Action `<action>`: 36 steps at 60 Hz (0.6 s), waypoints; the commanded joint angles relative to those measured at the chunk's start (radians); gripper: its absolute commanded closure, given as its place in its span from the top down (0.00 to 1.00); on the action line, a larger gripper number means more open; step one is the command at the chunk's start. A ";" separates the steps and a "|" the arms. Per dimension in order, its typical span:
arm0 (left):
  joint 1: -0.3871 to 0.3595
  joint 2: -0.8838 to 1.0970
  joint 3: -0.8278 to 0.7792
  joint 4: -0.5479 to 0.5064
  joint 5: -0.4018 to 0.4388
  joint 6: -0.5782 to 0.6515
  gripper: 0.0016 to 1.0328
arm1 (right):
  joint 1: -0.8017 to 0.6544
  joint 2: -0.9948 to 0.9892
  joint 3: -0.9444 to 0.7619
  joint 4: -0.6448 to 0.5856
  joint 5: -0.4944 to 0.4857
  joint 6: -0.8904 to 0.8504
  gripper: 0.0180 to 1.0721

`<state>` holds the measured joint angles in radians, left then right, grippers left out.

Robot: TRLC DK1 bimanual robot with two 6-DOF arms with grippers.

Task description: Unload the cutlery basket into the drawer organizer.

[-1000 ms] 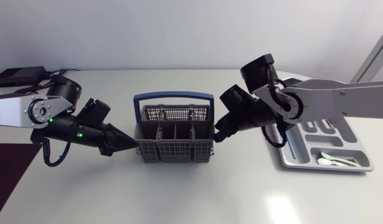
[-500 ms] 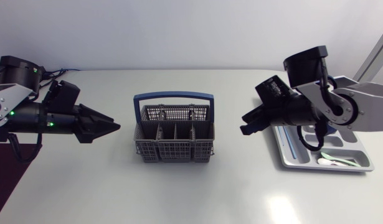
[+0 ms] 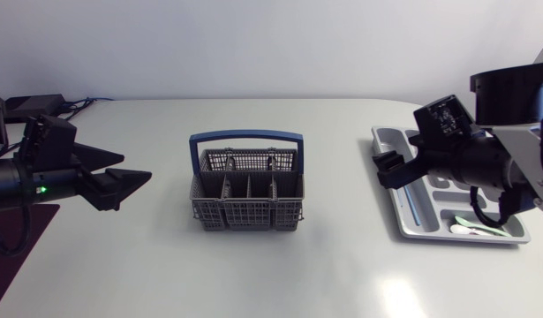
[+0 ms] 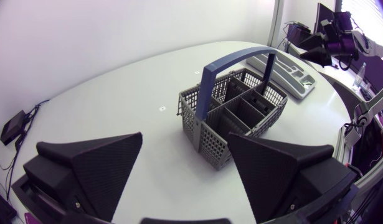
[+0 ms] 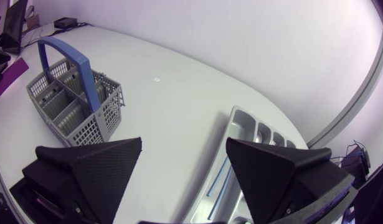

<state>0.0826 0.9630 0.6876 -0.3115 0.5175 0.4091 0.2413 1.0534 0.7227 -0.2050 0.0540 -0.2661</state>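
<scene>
The table (image 3: 253, 274) fills most of the head view. Our left arm (image 3: 24, 177) comes in at the middle left edge and our right arm (image 3: 496, 159) at the middle right edge, each stretched low and roughly level, aimed toward the centre.

The drawer organizer (image 3: 418, 215) lies at the right of the frame, its long compartments running from upper left to lower right. The cutlery basket (image 3: 246, 201) stands upright at the centre, well apart from the organizer. Its long axis runs left to right, and the blue handle (image 3: 245, 138) arches along that same line.

The left gripper (image 3: 135, 170) points at the basket's left end wall and looks nearer to it. The right gripper (image 3: 388, 170) hangs over the organizer's left rim, facing the basket's right end. Both wrist views show the fingers spread wide with nothing between them.

A few pale utensils (image 3: 472, 228) lie in the organizer's lower right compartment. The basket's cells look empty from above, though we cannot tell for certain through the mesh. We judge the unloading to be finished or nearly so.
</scene>
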 commanded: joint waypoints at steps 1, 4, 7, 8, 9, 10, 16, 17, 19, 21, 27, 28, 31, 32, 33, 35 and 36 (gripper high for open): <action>0.020 -0.046 -0.037 0.012 -0.007 -0.026 0.96 | -0.031 -0.046 -0.042 0.001 0.012 -0.005 0.96; 0.040 -0.086 -0.054 0.029 -0.031 -0.036 0.96 | -0.043 -0.062 -0.057 0.003 0.014 -0.005 0.96; 0.051 -0.130 -0.080 0.080 -0.062 -0.069 0.96 | -0.053 -0.076 -0.074 0.009 0.023 -0.005 0.96; 0.049 -0.142 -0.086 0.092 -0.071 -0.075 0.96 | -0.056 -0.081 -0.078 0.012 0.023 -0.005 0.96; 0.048 -0.155 -0.092 0.100 -0.079 -0.076 0.96 | -0.059 -0.086 -0.083 0.015 0.023 -0.005 0.96; 0.045 -0.165 -0.095 0.107 -0.088 -0.075 0.96 | -0.065 -0.093 -0.089 0.021 0.023 -0.005 0.96; 0.029 -0.248 -0.145 0.213 -0.215 -0.078 0.96 | -0.100 -0.148 -0.126 0.069 0.037 -0.002 0.96; 0.028 -0.259 -0.149 0.219 -0.220 -0.078 0.96 | -0.103 -0.159 -0.131 0.075 0.038 -0.002 0.96; 0.034 -0.274 -0.155 0.224 -0.221 -0.079 0.96 | -0.103 -0.179 -0.141 0.078 0.041 -0.005 0.96; 0.037 -0.276 -0.157 0.223 -0.221 -0.082 0.96 | -0.106 -0.193 -0.149 0.078 0.046 -0.007 0.96; 0.031 -0.268 -0.177 0.230 -0.229 -0.079 0.96 | -0.122 -0.256 -0.181 0.098 0.052 -0.012 0.96; 0.031 -0.268 -0.180 0.233 -0.228 -0.078 0.96 | -0.125 -0.268 -0.189 0.105 0.055 -0.012 0.96; 0.029 -0.283 -0.198 0.261 -0.228 -0.075 0.96 | -0.132 -0.320 -0.218 0.131 0.056 -0.012 0.96; 0.029 -0.296 -0.207 0.275 -0.228 -0.078 0.96 | -0.132 -0.339 -0.227 0.138 0.056 -0.016 0.96; 0.029 -0.305 -0.214 0.282 -0.228 -0.078 0.96 | -0.134 -0.357 -0.236 0.144 0.056 -0.021 0.96; 0.028 -0.319 -0.226 0.298 -0.228 -0.079 0.96 | -0.132 -0.371 -0.244 0.145 0.058 -0.030 0.96; 0.025 -0.339 -0.241 0.318 -0.228 -0.082 0.96 | -0.134 -0.391 -0.255 0.148 0.069 -0.045 0.96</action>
<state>0.1158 0.6666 0.4870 -0.0334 0.2916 0.3428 0.1146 0.7086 0.5106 -0.0757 0.1074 -0.2790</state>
